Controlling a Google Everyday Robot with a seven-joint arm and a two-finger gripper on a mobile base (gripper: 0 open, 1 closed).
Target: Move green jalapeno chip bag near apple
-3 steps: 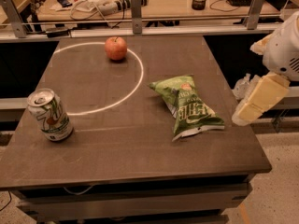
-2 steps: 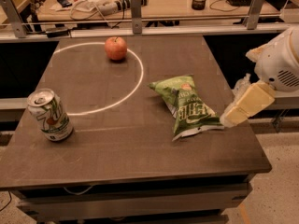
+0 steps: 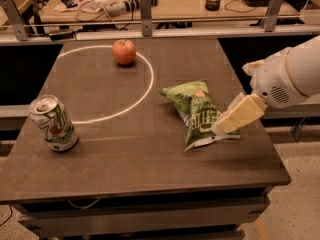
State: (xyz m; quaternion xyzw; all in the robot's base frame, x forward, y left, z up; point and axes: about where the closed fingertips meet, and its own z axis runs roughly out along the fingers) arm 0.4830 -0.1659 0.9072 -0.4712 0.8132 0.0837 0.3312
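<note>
So here's where things sit: the green jalapeno chip bag [image 3: 192, 111] is lying flat on the surface [image 3: 125, 154], right of the middle and a bit toward the right edge. Its long side runs roughly from far to near. The apple [image 3: 124, 51] is close to the far edge, left of centre, sitting right on the painted white ring [image 3: 150, 79]. Bag and apple are well apart, so the move isn't done yet.

The gripper [image 3: 225, 125] comes in from the right edge and sits over the bag's near-right end, right by the pale sealed strip. I can't tell if it's touching the bag or just above it. The jaws are wide open.

What I'd worry about:

- That end of the bag is thin, crinkly film. If the jaws only catch the seal or a fold, the bag could slip out partway across.
- If the gripper comes down without catching anything, it could shove the bag toward the near-right corner.
- Held by one end, the bag would probably dangle and swing, so it might drag across the surface.
- The apple is round and close to the far edge. If the bag bumps it on the way down, the apple could roll.

The soda can [image 3: 53, 124] is over by the left edge, well clear of any likely path, so I'm not worried about that one.
</note>
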